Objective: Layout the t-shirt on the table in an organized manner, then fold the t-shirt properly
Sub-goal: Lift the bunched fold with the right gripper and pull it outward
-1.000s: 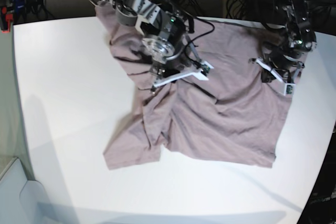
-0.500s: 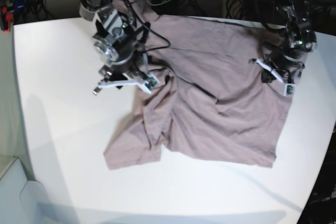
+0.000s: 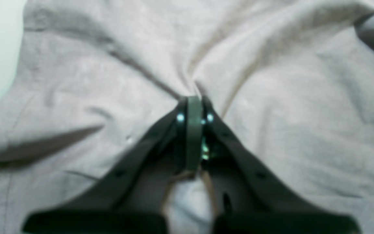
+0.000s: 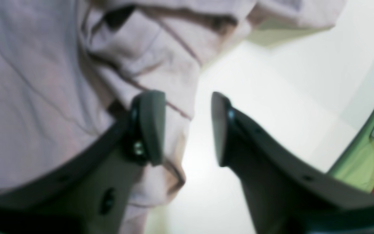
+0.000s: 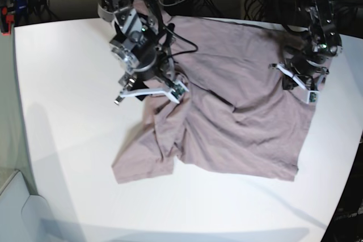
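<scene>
On the base view's left we see the right end effector (image 5: 148, 93) hanging over the left border of the dusty mauve-pink, short-sleeved cloth t-shirt (image 5: 227, 111), which lies rumpled across the middle and far side of the wide, smooth white bench (image 5: 68, 111), its near-left part bunched into a ridge of folds. Its jaws stand apart with nothing between them; the right wrist view puts one pad over the cloth's edge and the other over bare bench. Further right, the left end effector (image 5: 300, 83) sits low on the shirt's right border, jaws pressed together and clamped on a pinch of fabric. We judge the cloth light, limp and quick to crease, so it will drag and fold rather than slide as one piece; the hem corners, shoulders and sleeve seams look like the places to take hold, pulling against the pinned right side. The base view alone gives us the whole outline and the bunched near-left corner. The left wrist view alone shows creases radiating from the closed tips, and the right wrist view alone shows the empty gap between the pads.
</scene>
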`<state>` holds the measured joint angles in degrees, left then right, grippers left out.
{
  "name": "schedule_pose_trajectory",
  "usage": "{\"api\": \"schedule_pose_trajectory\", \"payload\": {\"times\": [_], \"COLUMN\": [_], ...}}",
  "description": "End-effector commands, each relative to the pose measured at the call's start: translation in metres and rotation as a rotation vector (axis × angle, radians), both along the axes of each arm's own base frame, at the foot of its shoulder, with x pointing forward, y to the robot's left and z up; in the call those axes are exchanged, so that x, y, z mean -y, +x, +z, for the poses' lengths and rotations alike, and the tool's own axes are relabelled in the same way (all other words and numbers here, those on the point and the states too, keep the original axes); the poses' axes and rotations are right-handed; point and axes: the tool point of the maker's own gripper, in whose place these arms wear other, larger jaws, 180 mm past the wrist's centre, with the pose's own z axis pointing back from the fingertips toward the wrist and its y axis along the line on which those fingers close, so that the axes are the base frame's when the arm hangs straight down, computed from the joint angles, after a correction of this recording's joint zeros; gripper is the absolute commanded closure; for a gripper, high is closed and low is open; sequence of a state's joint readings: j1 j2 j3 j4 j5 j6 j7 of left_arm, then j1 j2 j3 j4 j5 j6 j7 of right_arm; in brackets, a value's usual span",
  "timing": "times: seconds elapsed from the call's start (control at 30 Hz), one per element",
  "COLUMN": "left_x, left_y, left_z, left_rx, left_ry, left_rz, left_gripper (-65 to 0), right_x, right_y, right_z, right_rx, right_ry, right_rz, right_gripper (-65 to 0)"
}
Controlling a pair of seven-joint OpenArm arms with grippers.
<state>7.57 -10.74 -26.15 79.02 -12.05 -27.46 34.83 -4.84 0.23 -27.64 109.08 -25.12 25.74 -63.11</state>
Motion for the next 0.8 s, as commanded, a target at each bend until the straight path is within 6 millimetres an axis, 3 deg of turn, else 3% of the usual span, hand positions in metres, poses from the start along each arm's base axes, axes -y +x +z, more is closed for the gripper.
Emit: {"api": "schedule_pose_trajectory", "payload": {"times": [0.0,0.17,0.47,0.7,0.77], "left_x": [-0.004,-0.02,-0.02,-0.02,-0.019], "left_y": [-0.012,-0.015,-0.013,-0.013,-0.013], "left_z": [-0.01,-0.007,-0.005,-0.006,-0.006], "left_rx": [-0.069,-0.064,-0.061,-0.063,-0.064], "left_ry": [0.028,0.03,0.031,0.03,0.03], "left_rz": [-0.012,0.042,0.041,0.042,0.04], "left_gripper": [-0.1,-0.1,-0.1,-0.1,-0.1], "right_x": [-0.008,-0.02,-0.051,-0.056,-0.056], "right_y": [0.006,-0.002,-0.007,-0.002,0.001], "right_z": [0.011,0.007,0.014,0.017,0.009], "right_rx": [0.042,0.048,0.077,0.09,0.073], "right_ry": [0.035,0.087,0.176,0.176,0.161], "right_rz": [0.016,0.049,0.113,0.128,0.131], "right_gripper": [-29.4,-32.2,-32.1,-32.1,-32.1]}}
